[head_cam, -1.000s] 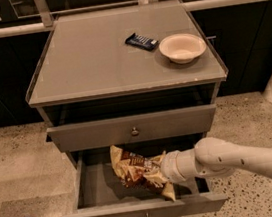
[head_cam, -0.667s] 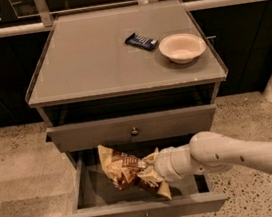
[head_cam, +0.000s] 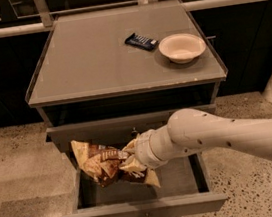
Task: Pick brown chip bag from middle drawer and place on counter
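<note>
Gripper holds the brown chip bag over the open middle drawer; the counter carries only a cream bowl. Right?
No. The camera view shows the counter carrying two things: the cream bowl and, beside it, a dark-blue bar wrapper. The rest stands: the gripper holds the brown chip bag over the open middle drawer.

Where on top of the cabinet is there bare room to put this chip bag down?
The counter's whole left half and front strip, from the left rim across to the bar wrapper and bowl, are bare. The right side is crowded by those two. The pincer holds the chip bag over the open drawer.
</note>
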